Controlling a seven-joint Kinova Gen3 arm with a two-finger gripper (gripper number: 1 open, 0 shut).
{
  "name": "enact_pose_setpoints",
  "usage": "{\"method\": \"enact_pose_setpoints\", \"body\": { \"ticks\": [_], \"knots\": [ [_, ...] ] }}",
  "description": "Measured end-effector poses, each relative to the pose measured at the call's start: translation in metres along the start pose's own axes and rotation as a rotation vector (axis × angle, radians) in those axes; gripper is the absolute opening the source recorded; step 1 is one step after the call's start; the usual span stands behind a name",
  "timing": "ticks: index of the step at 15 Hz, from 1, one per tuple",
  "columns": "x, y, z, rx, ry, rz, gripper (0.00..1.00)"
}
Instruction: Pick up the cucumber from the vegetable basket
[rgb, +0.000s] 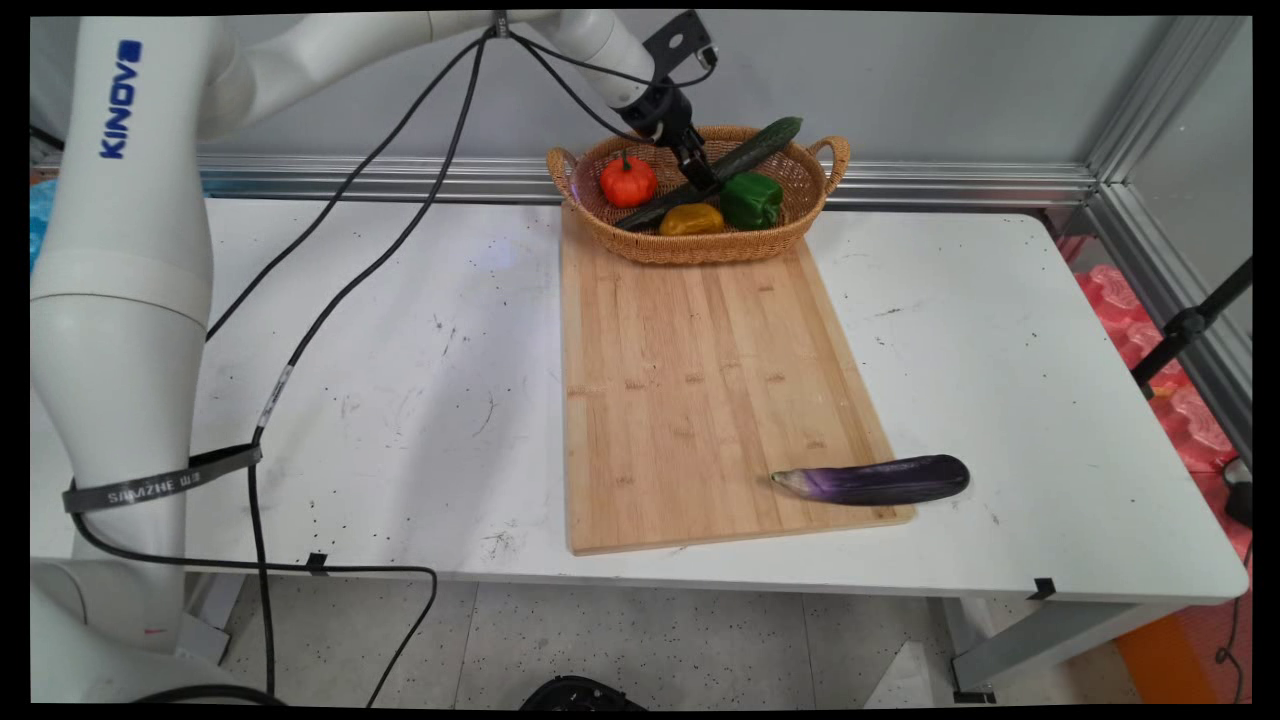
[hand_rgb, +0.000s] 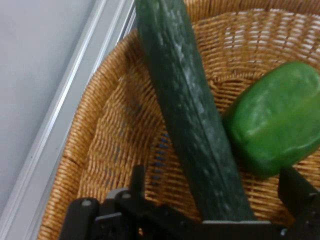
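Gripper (rgb: 697, 172) reaching into the wicker basket (rgb: 700, 245) at the cutting board's (rgb: 700, 400) far end, fingers (hand_rgb: 295, 187) spread wide, astride the cucumber (hand_rgb: 192, 125) but not yet gripping; the bumpy cucumber is likely risking rolling against the green pepper (hand_rgb: 277, 120).

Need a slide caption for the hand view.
Gripper poised over a cucumber beside a green pepper in a wicker basket.
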Motion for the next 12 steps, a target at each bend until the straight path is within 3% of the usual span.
{"method": "enact_pose_setpoints", "body": {
  "ticks": [8,9,12],
  "knots": [
    [-0.007,-0.005,0.022,-0.014,-0.019,0.005,1.0],
    [-0.007,-0.005,0.023,-0.016,-0.022,0.004,0.0],
    [-0.008,-0.004,0.027,-0.023,-0.027,0.004,0.0]
  ]
}}
